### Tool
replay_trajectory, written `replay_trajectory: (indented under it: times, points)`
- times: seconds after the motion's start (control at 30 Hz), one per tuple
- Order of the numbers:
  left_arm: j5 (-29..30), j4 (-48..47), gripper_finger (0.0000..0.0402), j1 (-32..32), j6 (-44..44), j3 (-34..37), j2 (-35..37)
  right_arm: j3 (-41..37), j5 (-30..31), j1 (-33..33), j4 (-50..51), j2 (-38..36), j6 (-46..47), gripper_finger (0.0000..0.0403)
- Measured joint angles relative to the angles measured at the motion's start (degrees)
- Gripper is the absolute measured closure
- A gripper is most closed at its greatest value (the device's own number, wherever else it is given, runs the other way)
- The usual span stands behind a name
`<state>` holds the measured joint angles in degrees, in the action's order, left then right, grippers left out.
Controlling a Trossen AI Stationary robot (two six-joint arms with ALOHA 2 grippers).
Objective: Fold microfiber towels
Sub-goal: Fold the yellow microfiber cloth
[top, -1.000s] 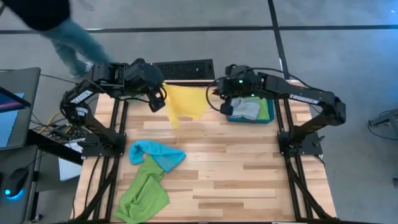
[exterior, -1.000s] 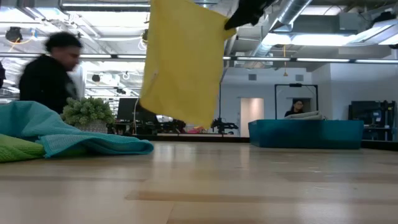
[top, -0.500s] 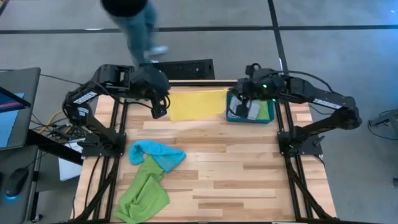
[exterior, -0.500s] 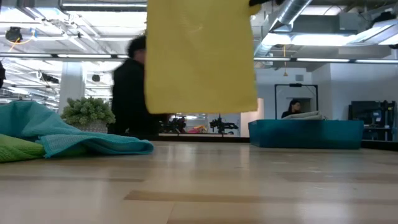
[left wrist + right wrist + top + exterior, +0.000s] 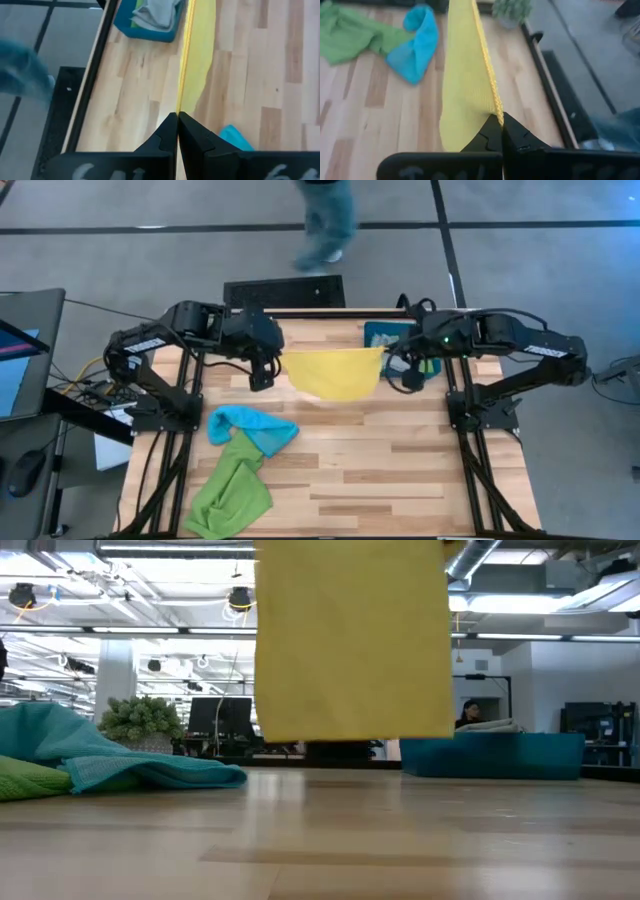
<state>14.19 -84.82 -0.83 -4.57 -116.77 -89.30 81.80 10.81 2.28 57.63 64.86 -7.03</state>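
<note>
Now | yellow towel: 1, pinched by left gripper, right gripper | table towels: 1 blue, 1 green

no legible text, label, brand, number or sign appears in any view. pale marks show on the dark body of the left gripper in the left wrist view, at the picture's lower edge; they are cut off and cannot be read. the screens in the room behind the table, seen in the low view, show no readable characters.
</note>
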Motion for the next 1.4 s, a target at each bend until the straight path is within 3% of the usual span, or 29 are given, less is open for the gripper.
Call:
replay_trajectory:
  times: [0.23, 0.9, 1.27, 1.4]
  points:
    - [1.51, -5.11, 0.0401, 1.54, -3.74, 0.6, 0.31, -0.09, 0.63, -1.14, 10.94, -0.24, 3.75, 0.0398]
    - [1.57, 3.56, 0.0398, 1.5, 0.39, 1.51, -4.14, -0.04, 0.02, 0.46, 10.21, -0.08, 3.58, 0.0398]
    - [1.65, 7.29, 0.0292, 0.19, 7.53, 1.48, -7.95, 4.17, -0.2, 0.38, 7.94, 0.89, 2.27, 0.0397]
    - [-1.99, 16.77, 0.0275, -0.94, 11.41, 1.53, -9.67, 9.58, -0.35, -0.02, 8.45, 2.51, -0.77, 0.0397]
